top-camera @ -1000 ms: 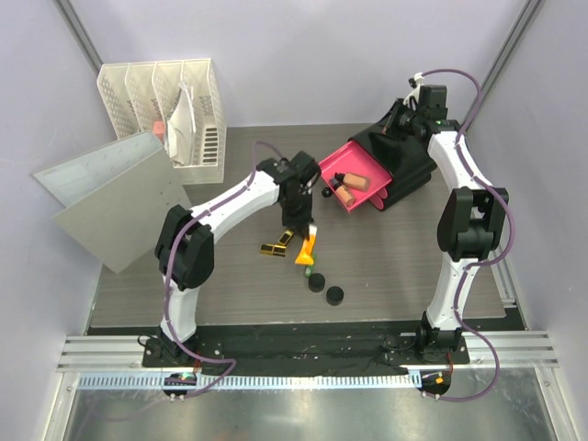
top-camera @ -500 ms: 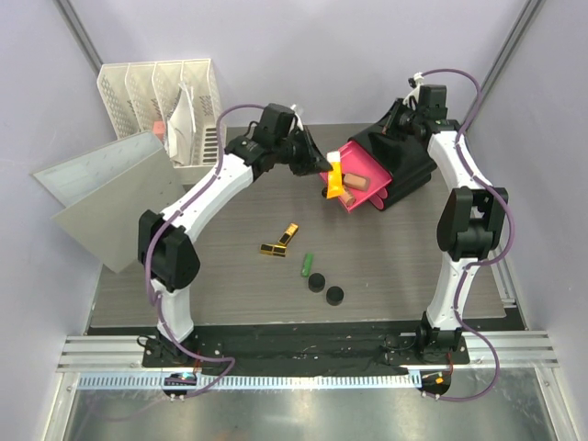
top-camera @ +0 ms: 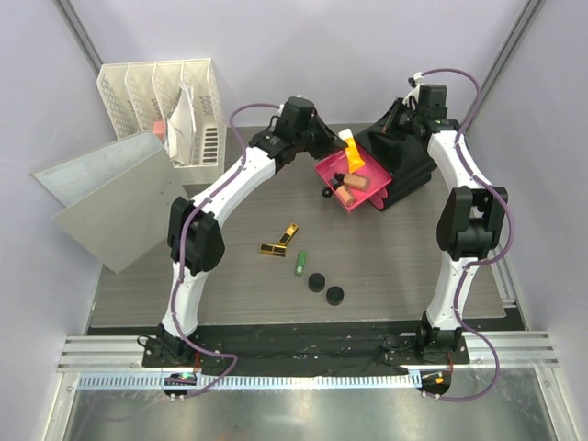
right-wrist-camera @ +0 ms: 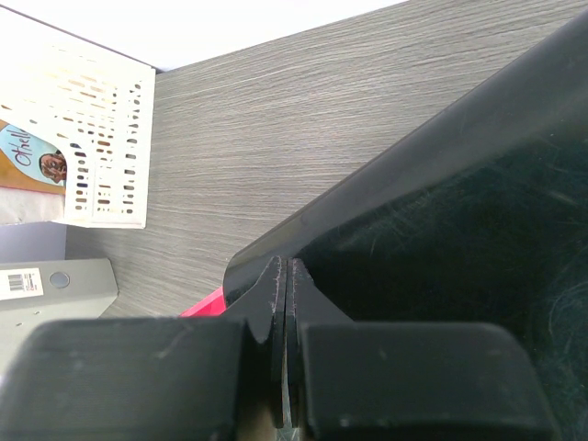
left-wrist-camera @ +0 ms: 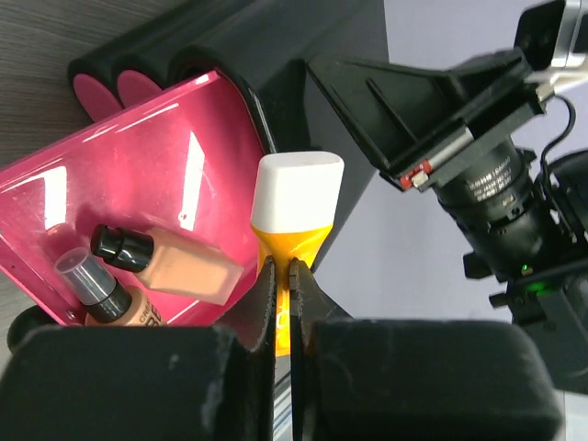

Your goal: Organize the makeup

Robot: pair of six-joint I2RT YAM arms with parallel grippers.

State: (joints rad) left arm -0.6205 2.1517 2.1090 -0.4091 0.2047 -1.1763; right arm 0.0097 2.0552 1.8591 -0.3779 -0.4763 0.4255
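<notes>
Within left gripper [left-wrist-camera: 283, 276], orange tube [left-wrist-camera: 296, 207] looks half-hidden

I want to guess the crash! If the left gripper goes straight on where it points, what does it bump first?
Probably the black organizer, just past the rim of the pink drawer. The orange tube held in the left gripper would touch it first. Depth is hard to judge.
</notes>
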